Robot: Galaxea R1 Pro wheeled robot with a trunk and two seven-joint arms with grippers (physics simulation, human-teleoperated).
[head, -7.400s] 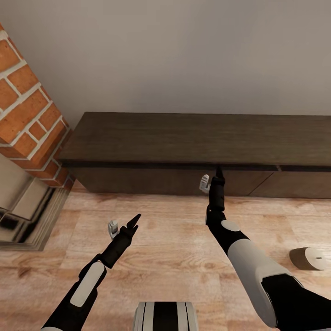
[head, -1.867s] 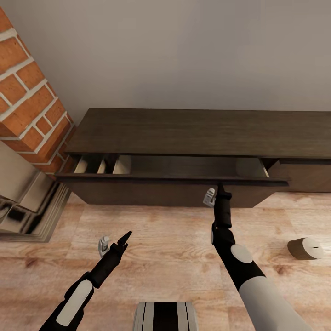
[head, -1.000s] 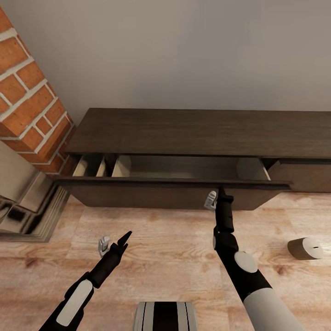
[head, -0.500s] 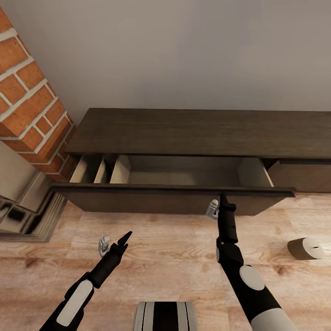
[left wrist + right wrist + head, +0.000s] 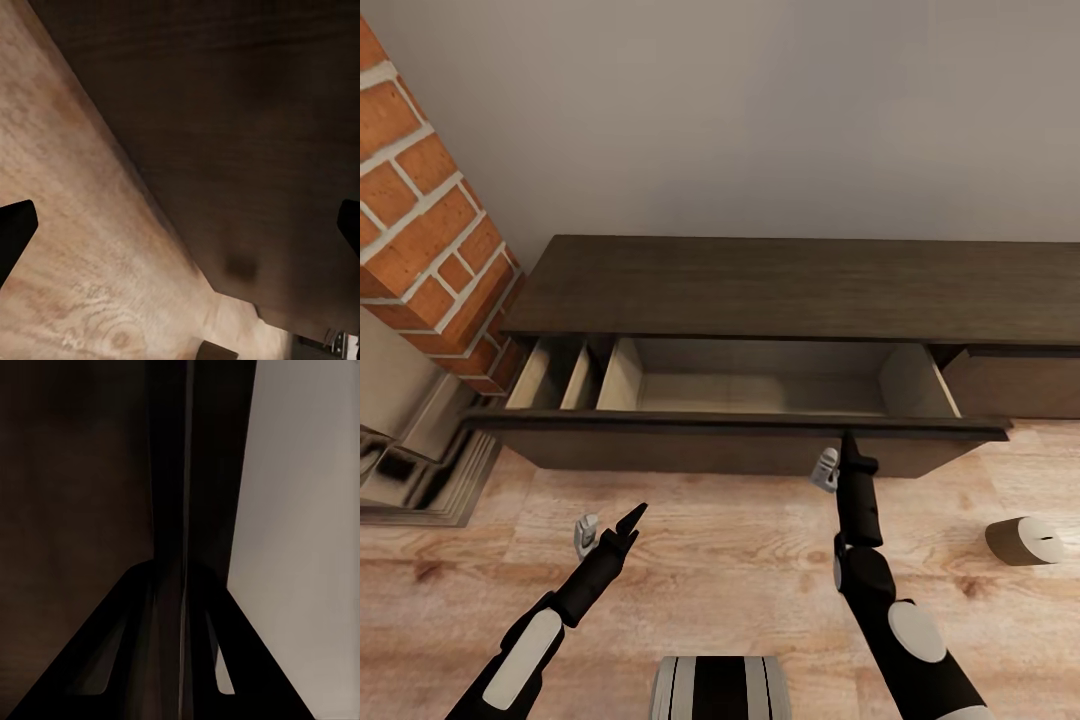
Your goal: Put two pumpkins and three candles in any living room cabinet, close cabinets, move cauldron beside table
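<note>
The long dark brown cabinet (image 5: pixel 800 285) stands against the wall. Its left drawer (image 5: pixel 760 392) is pulled out, and the pale beige inside holds nothing that I can see. My right gripper (image 5: pixel 847 442) is shut on the top edge of the drawer front (image 5: pixel 690 447); in the right wrist view the two fingers (image 5: pixel 142 607) close in on that dark edge. My left gripper (image 5: pixel 603 528) hangs open over the floor, a little short of the drawer front (image 5: pixel 247 135). One beige-grey candle (image 5: pixel 1028 540) stands upright on the floor at the right.
A red brick fireplace column (image 5: pixel 420 220) with a shiny metal hearth (image 5: pixel 410 450) stands at the left, close to the drawer's left end. A shut drawer front (image 5: pixel 1015 385) lies to the right of the open one. Pale wooden floor (image 5: pixel 730 560) spreads in front.
The drawer has slid out from shut to wide open, my right gripper drawing back toward me with its front edge. The left arm has barely moved.
</note>
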